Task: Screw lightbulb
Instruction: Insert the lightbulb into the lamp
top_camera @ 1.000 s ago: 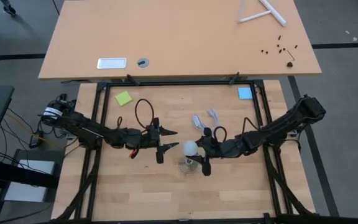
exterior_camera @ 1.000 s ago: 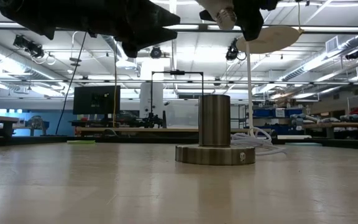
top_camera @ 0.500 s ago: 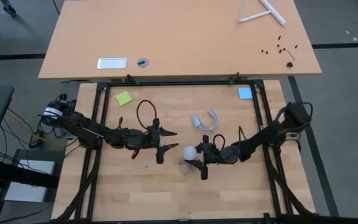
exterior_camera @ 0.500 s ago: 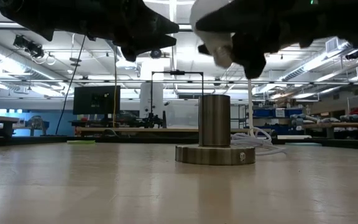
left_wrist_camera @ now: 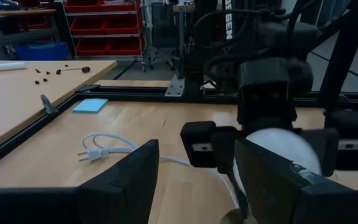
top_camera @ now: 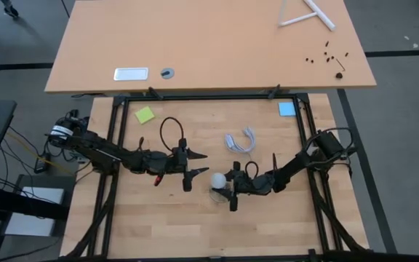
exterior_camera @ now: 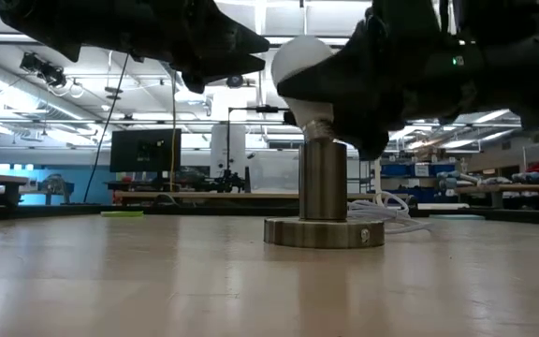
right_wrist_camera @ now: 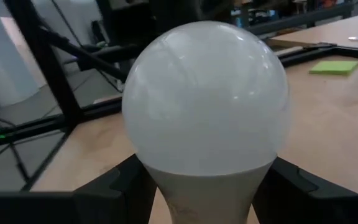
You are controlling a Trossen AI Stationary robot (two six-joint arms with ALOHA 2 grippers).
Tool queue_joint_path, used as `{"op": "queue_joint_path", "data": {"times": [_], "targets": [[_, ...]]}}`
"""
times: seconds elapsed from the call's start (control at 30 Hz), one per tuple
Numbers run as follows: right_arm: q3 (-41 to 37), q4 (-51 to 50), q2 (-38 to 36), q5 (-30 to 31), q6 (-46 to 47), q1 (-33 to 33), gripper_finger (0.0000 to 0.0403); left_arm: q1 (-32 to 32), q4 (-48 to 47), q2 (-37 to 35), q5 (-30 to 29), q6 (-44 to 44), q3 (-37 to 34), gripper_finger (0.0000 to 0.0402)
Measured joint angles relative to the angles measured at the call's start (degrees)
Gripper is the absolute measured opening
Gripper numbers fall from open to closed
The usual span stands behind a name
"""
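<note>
Moved: right gripper [top_camera: 230, 191] lowers bulb [exterior_camera: 305, 67] onto socket [exterior_camera: 324, 192] | jaws: right pinching bulb, left gripper [top_camera: 192, 169] spread | advice: keep bulb upright, centred, then twist.

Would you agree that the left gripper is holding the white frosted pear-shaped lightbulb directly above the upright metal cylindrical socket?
Not quite: the right gripper holds the white frosted pear-shaped lightbulb, as the high view shows. The bulb is indeed directly above the upright metal cylindrical socket.
</note>
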Motion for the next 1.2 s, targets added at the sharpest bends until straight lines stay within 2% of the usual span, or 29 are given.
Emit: {"op": "queue_joint_path", "data": {"times": [0.27, 0.43, 0.6, 0.73, 0.93, 1.2], "targets": [[-0.02, 0.84, 3.45, 1.52, 3.55, -1.22, 0.0221, 0.11, -0.49, 0.0, 0.0, 0.26, -0.01, 0.0219], [0.24, 4.62, 4.92, 1.43, 1.8, -3.49, 0.0219, 0.11, -0.5, 0.0, -0.87, 0.37, 0.0, 0.0219], [0.26, 8.81, 4.91, -1.53, -3.63, -7.36, 0.0211, 0.11, 0.0, 0.02, -3.96, 1.83, -0.01, 0.0219], [0.26, 8.08, 4.9, -4.0, -4.7, -9.38, 0.0205, 0.2, 0.44, 0.02, -6.71, 3.69, 0.0, 0.0219], [0.11, 7.7, 4.9, -4.52, -4.38, -7.95, 0.02, 0.87, 0.15, 0.02, -6.73, 3.8, -0.02, 0.0219], [0.11, 7.67, 4.9, -1.24, -4.8, -6.06, 0.0199, 0.9, 0.71, 0.02, -5.68, 2.77, -0.02, 0.0219]]}}
